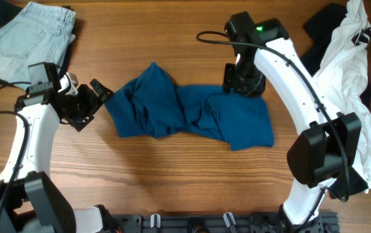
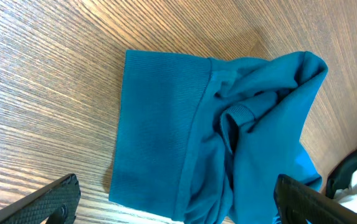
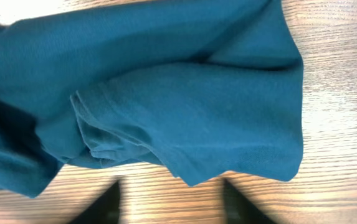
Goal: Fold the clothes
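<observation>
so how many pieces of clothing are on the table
3: the teal shirt crumpled mid-table, pale denim jeans at the far left corner, a white garment along the right edge. Dark cloth under those two could be more.

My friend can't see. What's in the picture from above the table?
A crumpled teal-blue shirt lies on a wooden table. The robot's left gripper is open beside the shirt's left end; the right gripper is at its top edge. Pale jeans lie top left, a white garment at right.

Plain teal-blue shirt (image 1: pixel 191 113), pale-blue jeans (image 1: pixel 30 35), brown wood-grain table (image 1: pixel 172 39).
</observation>
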`<state>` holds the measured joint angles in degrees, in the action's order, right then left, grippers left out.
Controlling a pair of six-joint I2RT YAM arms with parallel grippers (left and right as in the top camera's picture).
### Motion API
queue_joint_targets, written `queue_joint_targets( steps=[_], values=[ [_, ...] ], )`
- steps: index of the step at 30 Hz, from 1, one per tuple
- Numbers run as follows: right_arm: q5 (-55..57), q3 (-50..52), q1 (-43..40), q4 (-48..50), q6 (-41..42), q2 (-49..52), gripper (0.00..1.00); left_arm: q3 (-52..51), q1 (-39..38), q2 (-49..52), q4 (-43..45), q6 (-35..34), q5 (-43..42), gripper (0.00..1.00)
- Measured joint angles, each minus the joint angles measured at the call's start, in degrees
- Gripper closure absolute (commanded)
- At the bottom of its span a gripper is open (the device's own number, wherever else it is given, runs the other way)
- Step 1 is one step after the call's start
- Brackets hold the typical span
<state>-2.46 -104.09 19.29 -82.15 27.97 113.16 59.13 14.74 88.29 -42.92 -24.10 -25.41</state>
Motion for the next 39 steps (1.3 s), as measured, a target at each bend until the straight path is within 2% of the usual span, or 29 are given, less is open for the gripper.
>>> queue_joint_targets(
  steps=[6, 10, 14, 18, 24, 28, 33, 35, 39],
  values=[
    [-2.8, 0.59, -5.64, -0.22, -2.8, 0.0, 0.96, 0.0, 0.0, 0.0, -0.39, 0.0, 0.0, 0.0],
    [-3.37, 4.76, -6.43, 2.05, -4.79, 0.04, 0.96, 0.0, -0.02, 0.0, -0.42, 0.02, 0.02, 0.01],
    [-4.79, 9.84, -5.97, 5.4, -6.14, 0.33, 0.96, 0.0, 0.0, 0.0, -0.26, 0.9, 0.0, 0.16],
    [-6.95, 15.85, -5.88, 9.03, -7.32, 0.96, 0.96, 0.0, -0.02, 0.0, -0.02, 3.76, 2.1, 0.06],
    [-8.04, 19.58, -5.88, 11.56, -7.8, 1.18, 0.96, -1.49, 0.0, 0.87, 1.05, 5.6, 2.69, 0.06],
    [-8.07, 19.61, -5.88, 12.41, -8.26, 1.18, 0.92, -6.29, -0.07, 4.13, 4.17, 6.05, -1.33, 0.09],
    [-8.11, 19.58, -5.88, 12.61, -8.85, 1.18, 0.92, -11.21, -0.17, 8.37, 11.76, 6.93, -12.83, 0.07],
    [-8.22, 19.58, -5.88, 12.63, -8.85, 1.18, 0.92, -11.72, -0.42, 8.96, 13.38, 7.13, -16.59, 0.04],
    [-8.28, 19.58, -5.88, 12.81, -9.03, 1.18, 0.93, -11.82, -1.7, 9.27, 15.3, 7.52, -22.95, 0.06]
  ],
)
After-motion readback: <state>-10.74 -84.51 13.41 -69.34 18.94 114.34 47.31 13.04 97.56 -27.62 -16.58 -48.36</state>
